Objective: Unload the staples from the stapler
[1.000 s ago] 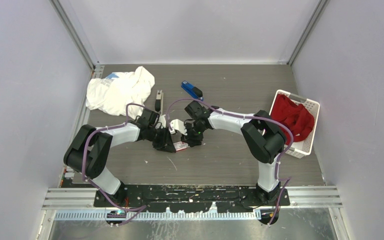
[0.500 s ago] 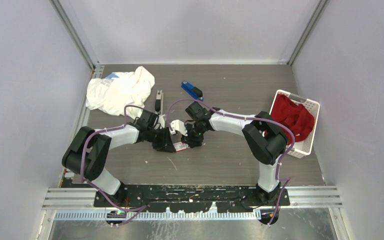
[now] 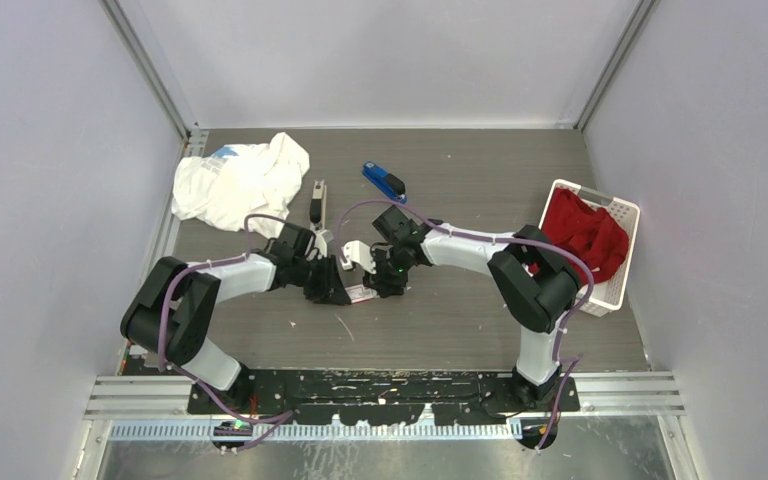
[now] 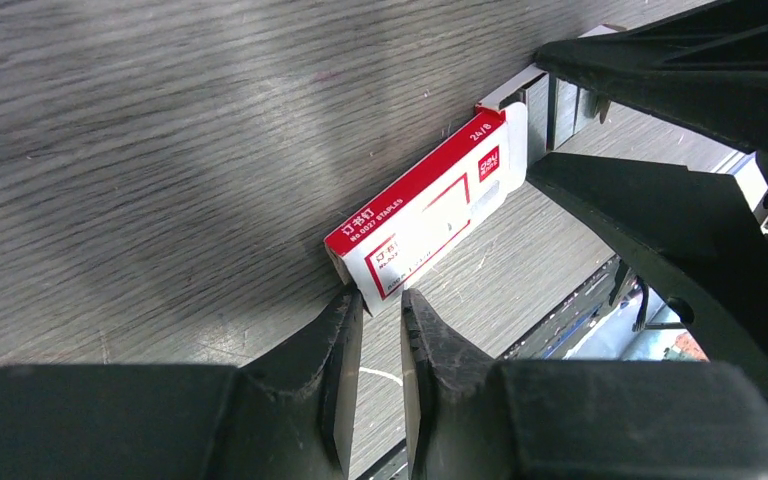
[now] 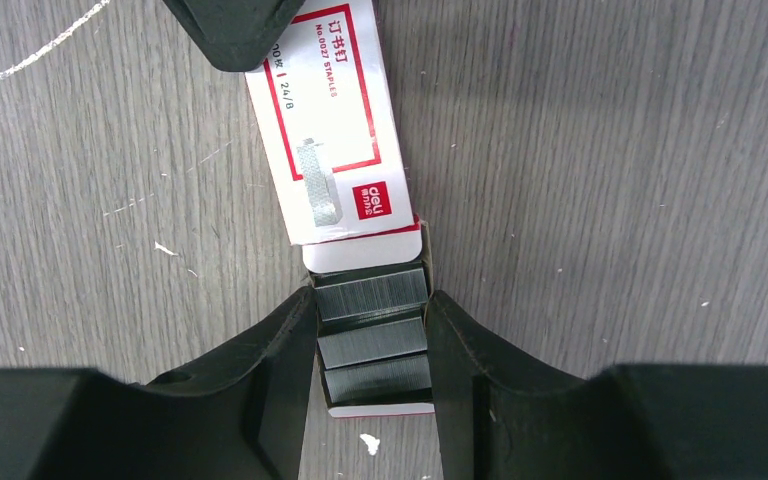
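Gleaming silvery-grey staples (image 5: 372, 335) packed in tray (image 5: 380, 408), right end effector (image 5: 370, 300) clamping tray, left end effector (image 4: 380, 300) nearly closed, hold unclear

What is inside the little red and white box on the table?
Its inner tray, held at the sides by the right hand, is slid out, showing three grey blocks of staples. Anything further in is covered by the sleeve.

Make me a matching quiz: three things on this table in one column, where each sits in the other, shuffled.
Things
1. staple strips
2. red cloth
3. white cloth

Places
A. in the white basket at the right
B. bunched at the far left corner
C. in the pulled-out staple box tray

Pairs: 1-C, 2-A, 3-B
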